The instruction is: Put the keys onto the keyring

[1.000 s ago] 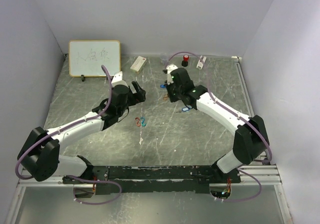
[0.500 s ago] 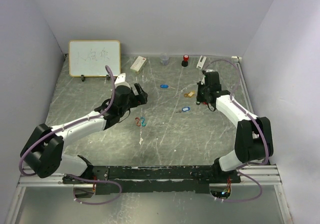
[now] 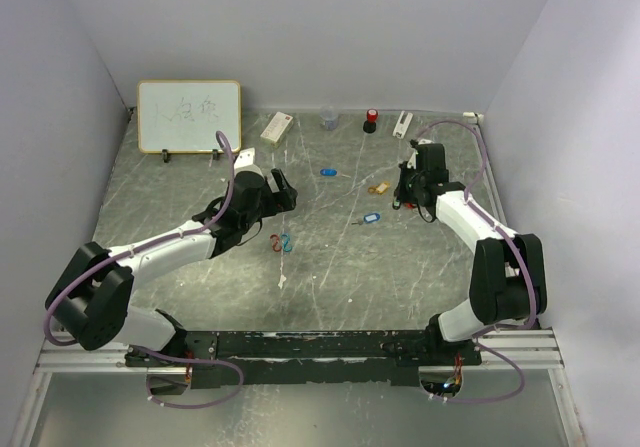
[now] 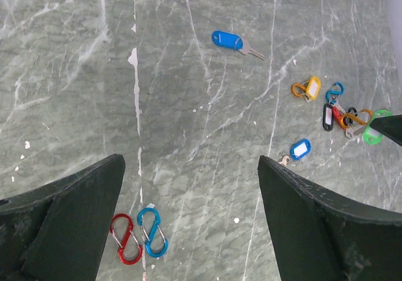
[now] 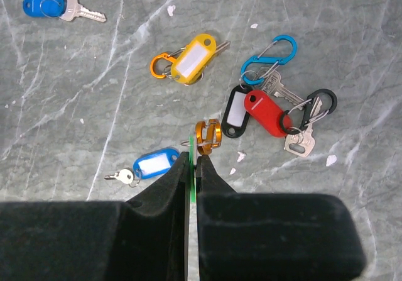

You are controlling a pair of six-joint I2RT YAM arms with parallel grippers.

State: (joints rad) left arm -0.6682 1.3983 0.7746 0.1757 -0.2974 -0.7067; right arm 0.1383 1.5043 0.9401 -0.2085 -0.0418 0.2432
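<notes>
The right hand (image 5: 193, 158) is pinched shut on the thin edge of a green tag (image 4: 375, 132), a small orange clip (image 5: 207, 136) just at its tips, while the left hand (image 4: 190, 161) hovers wide open and empty over the bench (image 4: 75, 73). Other keys lie flat and scattered: a blue-tagged key (image 5: 44, 5), a yellow-tagged key (image 5: 191, 61), and a red and black tagged cluster (image 5: 264, 111) among carabiners. They look light, stiff and slick, so the plastic tag, pinched across its faces, seems a surer hold than the metal blade.

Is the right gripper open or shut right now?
Shut. The right gripper pinches the green key tag, its fingers nearly touching around the tag's thin edge.
</notes>
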